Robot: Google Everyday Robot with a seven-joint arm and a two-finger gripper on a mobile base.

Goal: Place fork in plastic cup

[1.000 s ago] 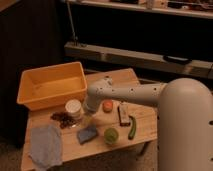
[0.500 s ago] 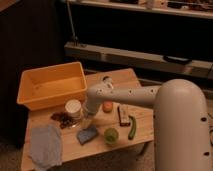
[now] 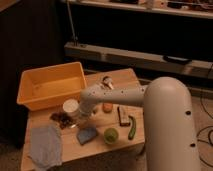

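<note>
My hand (image 3: 81, 114) sits low over the wooden desk (image 3: 122, 76), left of centre, beside the white round tub (image 3: 70, 105); grip state, I cannot tell. Thin silvery metal fork: cannot spot it. Small yellow-green plastic cup (image 3: 111, 135), lower centre, shows no fork, so placing's left.

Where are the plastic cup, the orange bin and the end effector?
plastic cup (image 3: 111, 135): camera view, centre of its open top.
orange bin (image 3: 50, 86): camera view, bare inner floor.
end effector (image 3: 81, 116): camera view, its tip, just right of the white tub (image 3: 70, 106).
</note>
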